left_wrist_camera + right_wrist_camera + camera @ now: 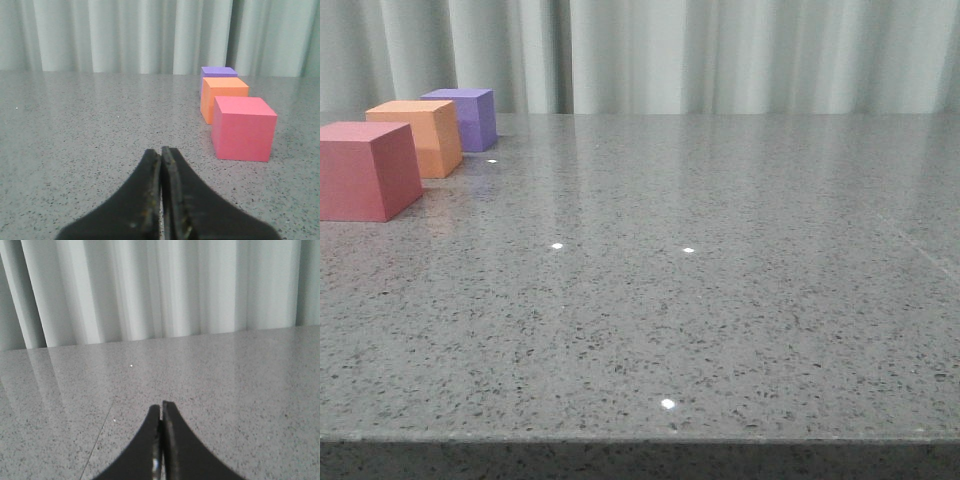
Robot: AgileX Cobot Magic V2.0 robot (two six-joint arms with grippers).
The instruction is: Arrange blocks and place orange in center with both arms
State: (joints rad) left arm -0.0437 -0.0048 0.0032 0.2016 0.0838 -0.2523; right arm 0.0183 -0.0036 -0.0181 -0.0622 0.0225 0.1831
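- Left tool (pixel 161 152): fingers pressed together, holding nothing, low over the counter (pixel 90 130).
- Right tool (pixel 161 407): fingers pressed together, empty, over bare counter.
- Pink-red cube (pixel 243 128): nearest the left tool, apart from it.
- Orange cube (pixel 223 97): just behind the pink-red one, middle of the row.
- Purple cube (pixel 218 72): farthest, by the curtain (pixel 125 35).

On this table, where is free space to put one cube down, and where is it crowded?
Crowded: the far left, where the pink-red matte cube, the orange matte cube and the purple matte cube stand in a line going back. Free: the grey speckled tabletop from those cubes rightward to the right edge, and from the pale curtain down to the near edge.
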